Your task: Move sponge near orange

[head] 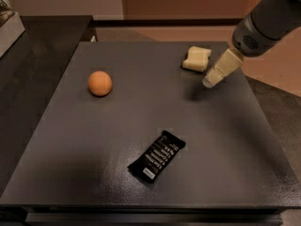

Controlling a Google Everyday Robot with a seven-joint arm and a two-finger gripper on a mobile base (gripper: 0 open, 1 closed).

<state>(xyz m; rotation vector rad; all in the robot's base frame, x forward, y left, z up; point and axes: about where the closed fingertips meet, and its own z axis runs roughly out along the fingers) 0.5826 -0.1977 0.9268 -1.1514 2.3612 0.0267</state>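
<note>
Gripper (210,80) above the far right part of the counter (84,140), just beside the sponge (196,59) on its right, slightly nearer the front, apart from it. Wide bare stretch of dark counter between sponge and orange (100,83), open for a straight pass leftward. Orange alone at the left, well apart from everything else. Black snack bar wrapper (157,156) flat near the front middle, well off that far lane, in the way only of a path toward the front edge. Bulky grey arm housing (268,22) over the far right corner, filling the air there.
</note>
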